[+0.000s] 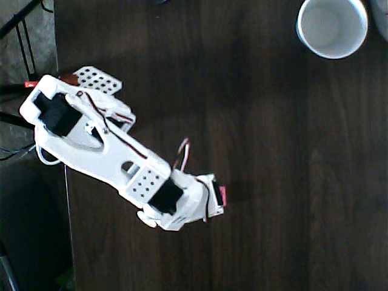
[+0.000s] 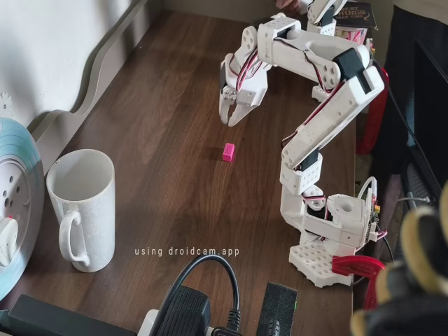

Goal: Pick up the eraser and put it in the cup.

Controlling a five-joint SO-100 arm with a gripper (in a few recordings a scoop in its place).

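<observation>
The eraser (image 2: 228,152) is a tiny pink block lying flat on the dark wooden table; in the overhead view the eraser (image 1: 222,195) peeks out at the right edge of the gripper. My white gripper (image 2: 228,122) hangs above the table just beyond the eraser, fingers pointing down, slightly open, with nothing between them. From overhead the gripper (image 1: 215,205) covers most of the eraser. The white cup (image 2: 82,206), a mug with a handle, stands upright well away from the eraser, and in the overhead view the cup (image 1: 331,25) sits at the top right.
A blue and white disc (image 2: 14,203) leans beside the cup. A black power adapter with a cable (image 2: 187,311) and a black block (image 2: 277,308) lie at the near edge. The arm's base (image 2: 329,245) is clamped at the table's edge.
</observation>
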